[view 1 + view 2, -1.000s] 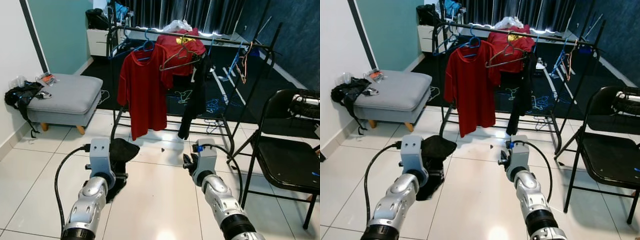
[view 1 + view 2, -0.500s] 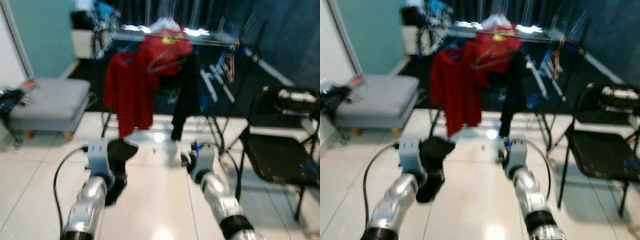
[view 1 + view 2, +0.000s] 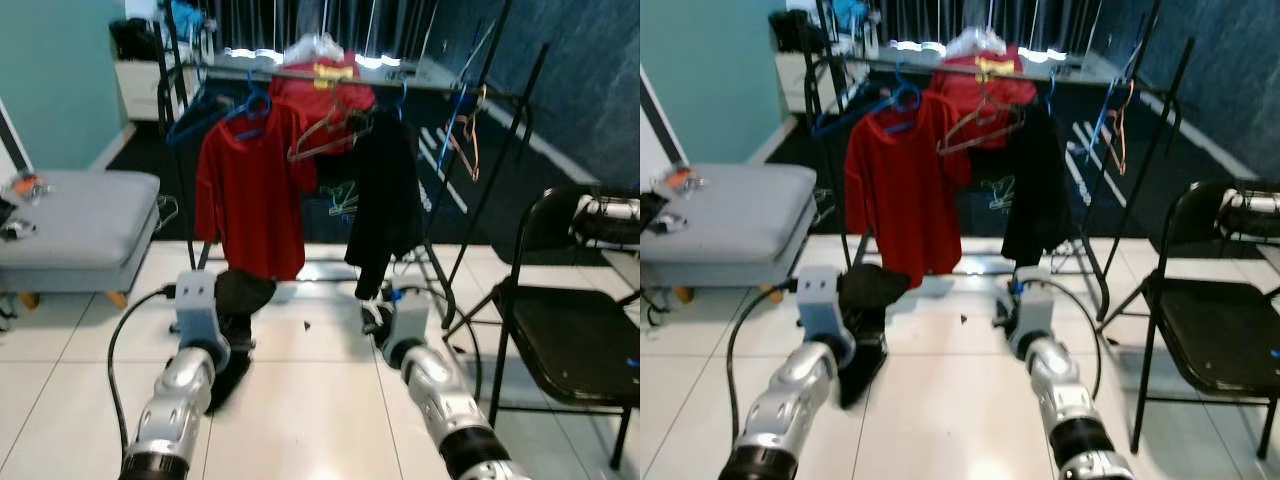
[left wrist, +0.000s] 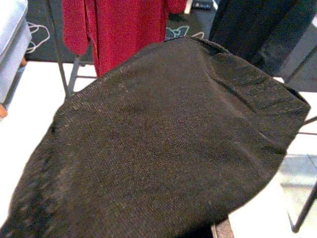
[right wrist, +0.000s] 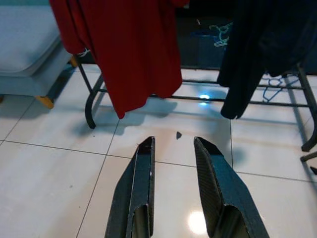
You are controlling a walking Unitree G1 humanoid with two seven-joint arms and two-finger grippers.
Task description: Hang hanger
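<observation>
While left pincer point(image 3: 232, 318) grips black garment point(image 4: 163, 144), rack point(image 3: 400, 80) ahead

Silver arms point(image 3: 175, 400), black cables, black jaws

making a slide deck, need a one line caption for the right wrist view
Open right gripper hovers above white tiled floor, facing red t-shirt and black garment hanging on the rack.
</observation>
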